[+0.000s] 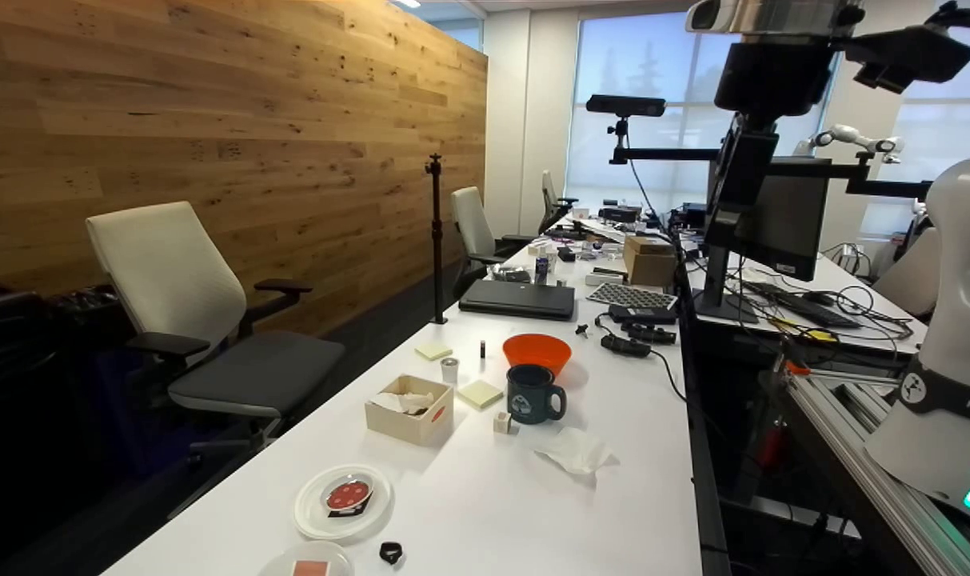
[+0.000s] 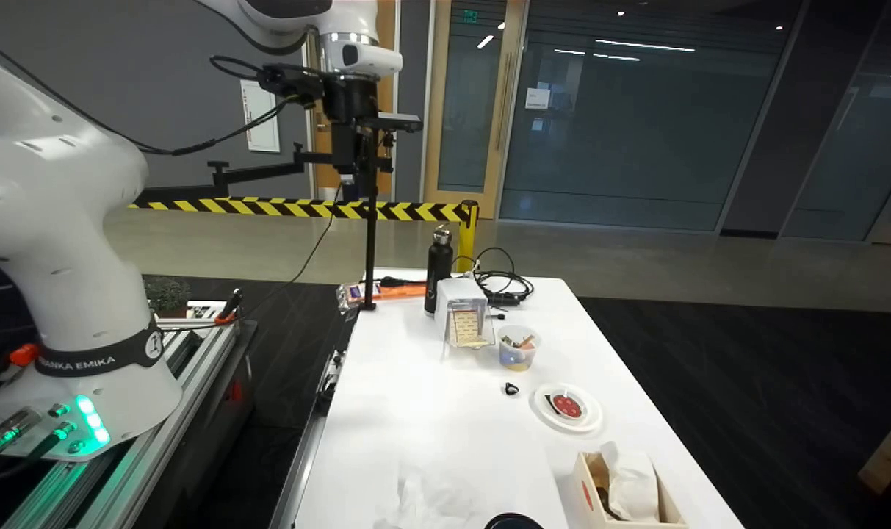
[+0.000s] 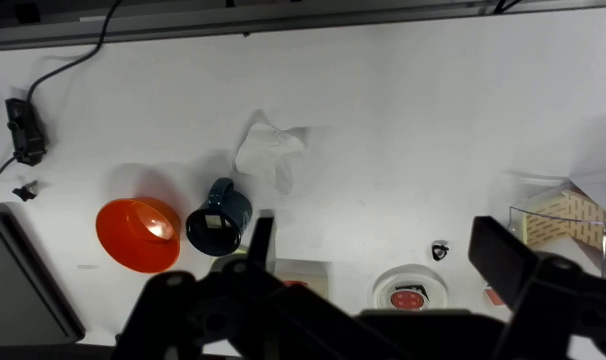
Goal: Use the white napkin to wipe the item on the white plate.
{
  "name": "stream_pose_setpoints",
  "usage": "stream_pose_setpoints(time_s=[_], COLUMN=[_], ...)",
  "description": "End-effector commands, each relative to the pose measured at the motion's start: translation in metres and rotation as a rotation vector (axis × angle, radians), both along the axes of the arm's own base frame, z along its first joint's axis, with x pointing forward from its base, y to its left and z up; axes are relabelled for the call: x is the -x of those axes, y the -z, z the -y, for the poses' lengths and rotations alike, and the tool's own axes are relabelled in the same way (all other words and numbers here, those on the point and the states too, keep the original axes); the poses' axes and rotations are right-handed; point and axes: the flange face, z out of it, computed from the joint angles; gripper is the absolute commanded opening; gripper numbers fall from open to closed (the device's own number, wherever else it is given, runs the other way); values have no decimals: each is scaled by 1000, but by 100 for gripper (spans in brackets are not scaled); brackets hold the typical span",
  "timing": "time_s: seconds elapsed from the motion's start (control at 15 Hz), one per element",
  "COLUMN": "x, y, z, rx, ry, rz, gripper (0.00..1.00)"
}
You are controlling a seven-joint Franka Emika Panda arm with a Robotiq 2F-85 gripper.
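The white napkin [image 1: 576, 450] lies crumpled on the table beside the dark mug; it shows in the wrist view as a pale patch [image 3: 270, 155] and partly at the bottom of an exterior view. Apart from it stands the white plate [image 1: 307, 500], bearing the item [image 1: 349, 495], a round red thing in a small clear dish with a black piece beside it. In the wrist view the item [image 3: 407, 300] shows low in the frame. My gripper [image 3: 372, 225] is high above the table, fingers spread wide with nothing between them, touching neither napkin nor plate.
Near the napkin stand a dark mug [image 1: 532, 396], an orange bowl [image 1: 536, 352] and a cream open box [image 1: 409, 424] with white paper inside. A small black ring [image 2: 511, 389] lies by the plate. Farther along are a clear tub [image 2: 518, 353] and a black bottle [image 2: 439, 272].
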Motion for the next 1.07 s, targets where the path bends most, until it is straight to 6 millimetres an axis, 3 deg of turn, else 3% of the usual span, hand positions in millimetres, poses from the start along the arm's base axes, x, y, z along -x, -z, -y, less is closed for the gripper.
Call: stream_pose_setpoints(time_s=[0.0,0.27,0.4,0.53,0.67,0.8,1.0], x=[-20,-49,-62,-72,-78,-81,-78], y=[-12,-2,21,57,90,121,165], z=[3,34,65,96,111,106,59], rx=[2,-20,-54,-94,-129,-153,-173], ry=[-52,-130,-138,-122,-112,-106,-109], rz=[136,239,248,219,189,138,67], gripper=[100,100,100,100,100,100,100])
